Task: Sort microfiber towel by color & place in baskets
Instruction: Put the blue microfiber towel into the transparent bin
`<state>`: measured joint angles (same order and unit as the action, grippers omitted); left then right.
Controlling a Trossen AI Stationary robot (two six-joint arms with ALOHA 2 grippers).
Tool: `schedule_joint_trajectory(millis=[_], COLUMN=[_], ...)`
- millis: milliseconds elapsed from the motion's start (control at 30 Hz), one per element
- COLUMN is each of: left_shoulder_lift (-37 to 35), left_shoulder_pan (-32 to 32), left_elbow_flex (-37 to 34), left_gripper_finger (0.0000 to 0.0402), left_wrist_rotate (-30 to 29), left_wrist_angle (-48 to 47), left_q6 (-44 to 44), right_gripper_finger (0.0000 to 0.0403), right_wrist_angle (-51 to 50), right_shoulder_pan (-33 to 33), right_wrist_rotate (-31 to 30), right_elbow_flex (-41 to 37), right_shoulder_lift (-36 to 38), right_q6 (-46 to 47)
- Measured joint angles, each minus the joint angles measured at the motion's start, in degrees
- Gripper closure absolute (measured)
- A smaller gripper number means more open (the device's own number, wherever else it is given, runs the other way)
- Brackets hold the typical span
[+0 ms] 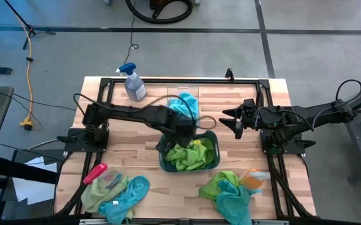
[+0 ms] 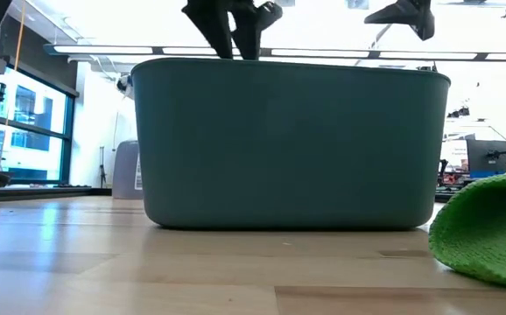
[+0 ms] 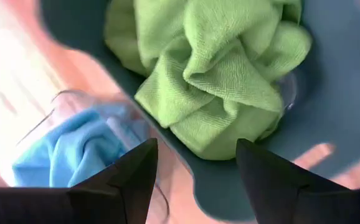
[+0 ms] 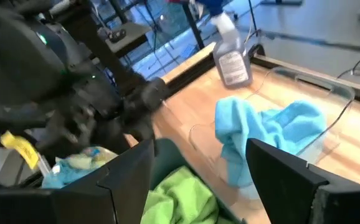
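A spray bottle (image 1: 133, 84) with a blue trigger stood upright on the wooden surface (image 1: 130, 150) near its eleven o'clock corner. At seven o'clock a pink-handled brush (image 1: 97, 173) lay slanted on the boards. An orange item (image 1: 253, 180) rested at about four o'clock; what it was could not be told. Beyond the surface at twelve o'clock, a dark hose loop (image 1: 159, 9) lay on the grey floor, and a yellow cable (image 1: 28, 75) ran down the floor at nine o'clock.
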<state>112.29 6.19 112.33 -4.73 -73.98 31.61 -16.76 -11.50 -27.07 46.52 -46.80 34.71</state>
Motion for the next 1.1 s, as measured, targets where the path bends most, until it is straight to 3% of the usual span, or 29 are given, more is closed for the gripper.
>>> schedule_joint_trajectory(millis=[333, 500, 633, 833, 967, 1100], left_shoulder_lift=[-15.86, -24.39, -32.95, -45.3, -50.03, -51.88], left_shoulder_pan=[-4.89, -6.36, -5.96, -3.99, -1.94, -0.93], left_elbow_flex=[0.02, -3.36, -15.45, -42.71, -58.59, -68.1], left_gripper_finger=[0.0205, 0.0223, 0.0238, 0.0251, 0.0253, 0.0253], left_wrist_rotate=[5.99, 8.59, 9.26, 8.76, 5.56, 1.62], left_wrist_angle=[3.37, 14.71, 29.07, 54.52, 73.56, 89.58], left_q6=[-19.61, -25.45, -29.76, -42.3, -50.66, -54.51], right_gripper_finger=[0.0149, 0.0149, 0.0149, 0.0149, 0.0149, 0.0149], right_wrist_angle=[2.05, 2.17, 2.3, 2.34, 2.48, 2.53], right_shoulder_pan=[3.72, 4.6, 4.76, 4.76, 4.76, 4.76], right_wrist_rotate=[1.26, 3.83, 6.55, 8.55, 8.69, 8.69], right_elbow_flex=[0.0, 0.0, 0.0, 0.0, 0.0, 0.0], right_shoulder_lift=[0.64, 0.67, 0.67, 0.7, 0.71, 0.72], right_q6=[-0.71, -0.73, -1.98, -2.22, -2.67, -3.94])
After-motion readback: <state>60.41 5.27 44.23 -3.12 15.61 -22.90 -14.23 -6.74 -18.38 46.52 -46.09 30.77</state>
